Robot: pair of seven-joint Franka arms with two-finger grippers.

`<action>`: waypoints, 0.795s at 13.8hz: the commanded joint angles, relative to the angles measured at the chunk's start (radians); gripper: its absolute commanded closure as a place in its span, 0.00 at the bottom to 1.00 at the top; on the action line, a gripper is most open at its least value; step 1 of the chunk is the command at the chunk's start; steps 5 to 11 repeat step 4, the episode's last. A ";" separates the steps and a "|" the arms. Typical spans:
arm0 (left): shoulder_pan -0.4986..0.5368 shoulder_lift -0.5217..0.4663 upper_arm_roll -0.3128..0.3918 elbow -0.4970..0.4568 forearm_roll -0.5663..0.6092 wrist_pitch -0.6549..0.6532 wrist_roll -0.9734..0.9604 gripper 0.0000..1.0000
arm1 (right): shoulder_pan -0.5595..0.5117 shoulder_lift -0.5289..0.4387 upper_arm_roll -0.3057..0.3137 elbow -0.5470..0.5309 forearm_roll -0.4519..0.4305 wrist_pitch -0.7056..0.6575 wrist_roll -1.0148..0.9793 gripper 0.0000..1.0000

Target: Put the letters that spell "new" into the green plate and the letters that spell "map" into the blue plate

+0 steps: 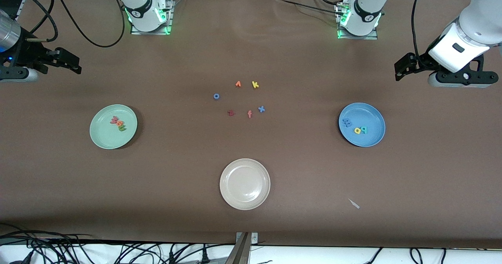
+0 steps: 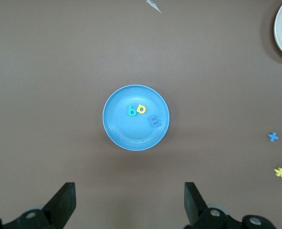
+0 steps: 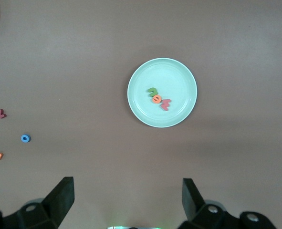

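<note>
A: Front view first. Where do the plates sit?

B: The green plate (image 1: 113,126) lies toward the right arm's end of the table, the blue plate (image 1: 361,124) toward the left arm's end. A beige plate (image 1: 244,183) lies between them, nearer the camera.

A: And the letters?

B: In the green plate the olive n (image 3: 153,91), orange e (image 3: 156,99) and red w (image 3: 165,103) lie in a tight row, touching. In the blue plate lie the blue m (image 2: 154,121), yellow a (image 2: 141,109) and teal p (image 2: 132,111); the a and p touch, the m is just beside them.

A: The grippers?

B: The right gripper (image 3: 126,200) hangs in the air at its own end, jaws spread wide and holding nothing; the green plate shows ahead of the gap between them. The left gripper (image 2: 129,202) hangs likewise at its end, jaws wide and empty, the blue plate ahead of its gap.

A: Anything else?

B: Mid-table, well apart from both jaws: a blue o (image 1: 216,96), an orange letter (image 1: 238,84), yellow k (image 1: 255,84), blue x (image 1: 261,109), salmon f (image 1: 250,114) and dark red z (image 1: 231,113).
</note>
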 commanded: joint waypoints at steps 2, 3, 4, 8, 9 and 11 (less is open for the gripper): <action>-0.010 0.011 0.007 0.030 0.020 -0.024 0.020 0.00 | -0.012 -0.011 0.011 -0.017 0.004 0.009 0.010 0.00; -0.010 0.011 0.007 0.030 0.020 -0.022 0.020 0.00 | -0.012 -0.011 0.011 -0.019 0.004 0.009 0.010 0.00; -0.010 0.011 0.007 0.030 0.020 -0.024 0.020 0.00 | -0.012 -0.011 0.011 -0.020 0.004 0.011 0.010 0.00; -0.010 0.011 0.007 0.030 0.020 -0.024 0.020 0.00 | -0.012 -0.011 0.011 -0.020 0.004 0.011 0.010 0.00; -0.010 0.011 0.007 0.030 0.020 -0.024 0.020 0.00 | -0.012 -0.011 0.011 -0.020 0.004 0.011 0.010 0.00; -0.010 0.011 0.007 0.030 0.020 -0.024 0.020 0.00 | -0.012 -0.011 0.011 -0.020 0.004 0.011 0.010 0.00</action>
